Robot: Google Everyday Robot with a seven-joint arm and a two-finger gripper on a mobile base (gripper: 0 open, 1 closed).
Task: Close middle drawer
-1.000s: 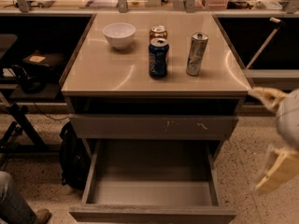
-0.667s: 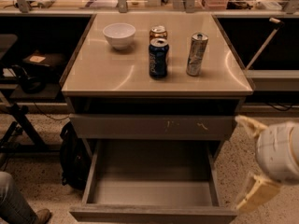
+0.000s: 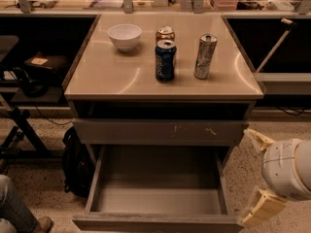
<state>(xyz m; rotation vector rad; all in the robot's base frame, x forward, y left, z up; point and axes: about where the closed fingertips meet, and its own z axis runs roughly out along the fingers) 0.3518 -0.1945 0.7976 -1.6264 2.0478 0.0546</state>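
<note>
The middle drawer is pulled far out at the bottom of the cabinet. Its grey inner floor is bare and its plain front panel runs along the lower edge of the view. My gripper is at the lower right, just beside the drawer's right side and front corner. Its two cream fingers point left and are spread wide apart, holding nothing. The white round wrist sits behind them at the right edge.
Above the open drawer is a drawer front with white scuff marks. On the cabinet top stand a white bowl, a blue can, a copper can and a silver can. A black bag and a person's leg are at the left.
My gripper has moved left and down, from the right edge of the view to beside the open drawer's right front corner. The drawer has not moved.
</note>
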